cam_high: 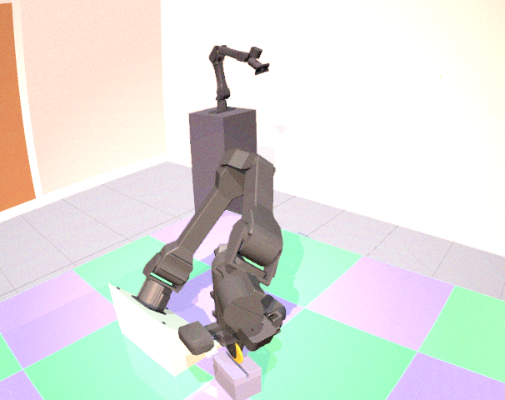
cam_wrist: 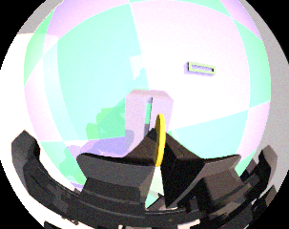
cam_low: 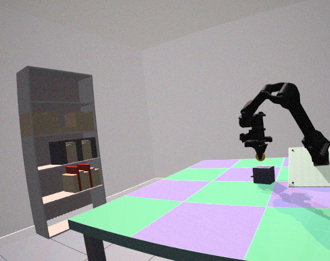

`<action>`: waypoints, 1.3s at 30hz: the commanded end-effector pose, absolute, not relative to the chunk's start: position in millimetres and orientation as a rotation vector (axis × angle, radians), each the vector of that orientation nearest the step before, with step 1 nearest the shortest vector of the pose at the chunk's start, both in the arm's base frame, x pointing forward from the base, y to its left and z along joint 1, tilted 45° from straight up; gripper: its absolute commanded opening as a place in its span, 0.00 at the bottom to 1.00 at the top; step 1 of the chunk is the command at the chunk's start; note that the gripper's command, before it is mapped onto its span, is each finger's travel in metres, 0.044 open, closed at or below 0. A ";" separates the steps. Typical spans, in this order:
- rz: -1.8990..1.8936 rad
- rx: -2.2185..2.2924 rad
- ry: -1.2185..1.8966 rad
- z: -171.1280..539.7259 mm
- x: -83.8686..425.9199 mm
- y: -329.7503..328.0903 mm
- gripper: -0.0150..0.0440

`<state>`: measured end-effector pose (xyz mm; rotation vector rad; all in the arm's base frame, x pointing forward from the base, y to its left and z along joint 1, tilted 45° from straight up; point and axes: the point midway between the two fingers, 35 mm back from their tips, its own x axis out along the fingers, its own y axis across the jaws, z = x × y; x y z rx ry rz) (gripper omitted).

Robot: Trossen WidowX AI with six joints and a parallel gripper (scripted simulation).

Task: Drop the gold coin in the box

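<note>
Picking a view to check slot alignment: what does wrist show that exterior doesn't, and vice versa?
Wrist only: the coin seen edge-on as a thin line between the jaws, the box's slot ahead of it, and the empty holder out on the table.

Exterior only: the vertical gap between the coin and the box lid, the whole arm, its white base plate, the shelf unit.

Both: gripper shut on the coin, box below, checkered table.
</note>
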<state>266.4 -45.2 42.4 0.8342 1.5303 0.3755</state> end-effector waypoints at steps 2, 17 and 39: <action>0.375 0.841 1.529 46.6 258.2 -37.3 0.25; 0.376 0.836 1.532 47.6 256.1 -35.5 0.25; 0.373 0.838 1.535 46.2 254.3 -30.9 0.25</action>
